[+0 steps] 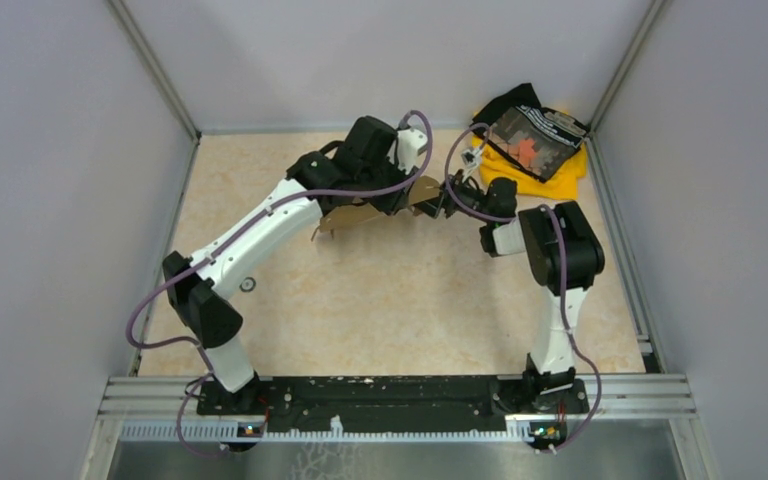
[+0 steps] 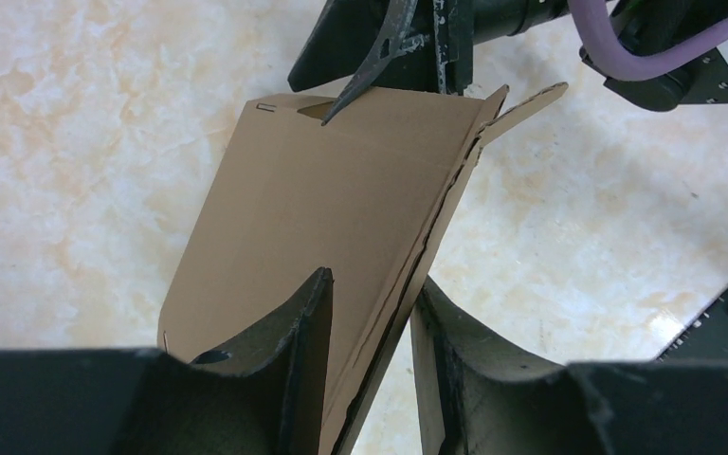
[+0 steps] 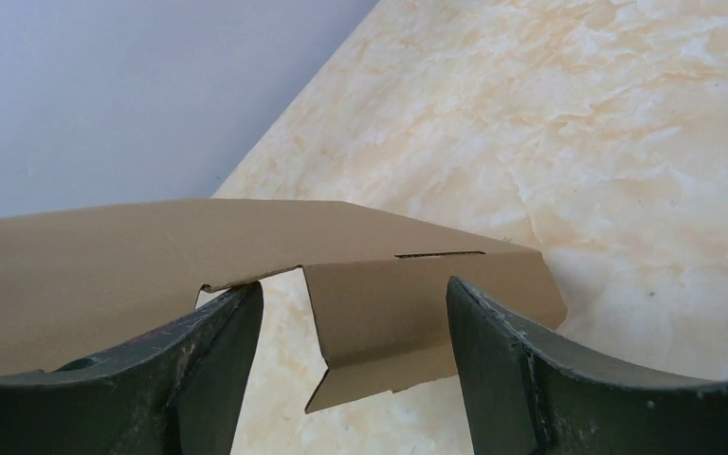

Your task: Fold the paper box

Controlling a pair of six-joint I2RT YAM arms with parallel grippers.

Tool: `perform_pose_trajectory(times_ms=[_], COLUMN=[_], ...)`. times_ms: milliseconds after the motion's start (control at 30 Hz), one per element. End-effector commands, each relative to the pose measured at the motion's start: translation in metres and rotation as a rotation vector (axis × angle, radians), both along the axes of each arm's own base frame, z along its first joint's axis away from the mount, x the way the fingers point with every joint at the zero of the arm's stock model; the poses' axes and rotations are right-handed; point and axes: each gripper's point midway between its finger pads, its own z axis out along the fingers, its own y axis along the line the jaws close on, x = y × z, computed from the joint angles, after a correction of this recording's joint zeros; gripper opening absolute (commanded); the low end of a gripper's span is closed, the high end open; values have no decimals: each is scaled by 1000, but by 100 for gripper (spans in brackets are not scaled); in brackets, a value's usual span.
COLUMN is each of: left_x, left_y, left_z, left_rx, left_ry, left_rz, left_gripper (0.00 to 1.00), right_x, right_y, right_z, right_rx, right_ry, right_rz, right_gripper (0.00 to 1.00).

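Pinching box in left claw; straddling its 3 o'clock flap with right claw spread wide. Could swivel or slip once pushed: single-edge pinch.

Top view: fixed high behind the arm bases, looking down on the whole table, far off. Left wrist: close, past its own fingers, along the box toward the right arm. Right wrist: close, low, facing box edge, table, wall. All three share the box
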Motion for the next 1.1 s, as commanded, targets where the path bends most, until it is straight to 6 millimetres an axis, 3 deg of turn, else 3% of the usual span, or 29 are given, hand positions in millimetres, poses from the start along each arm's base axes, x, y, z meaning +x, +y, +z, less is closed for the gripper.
perform_pose_trajectory(times_ms=[0, 233, 467, 600, 867, 1067], left_x=[-2, -9, -1, 9, 48, 46], left_y=[2, -3, -4, 1, 14, 15], left_z=[-16, -24, -38, -48, -43, -16], left_rx=[30, 35, 38, 32, -16, -81], left_ry=[74, 151, 233, 268, 285, 263], left_rz=[23, -6, -20, -16, 5, 0], left_gripper=[21, 22, 23, 22, 23, 24], right_x=[-40, -85, -103, -115, -108, -105], right_y=[4, -8, -16, -16, -19, -25], right_z=[55, 54, 45, 49, 65, 90], right_rx=[5, -33, -95, -80, -66, -71], right_ry=[-157, -79, 14, 28, 16, -23], right_rz=[103, 109, 93, 121, 96, 69], right_gripper=[72, 74, 74, 75, 76, 78])
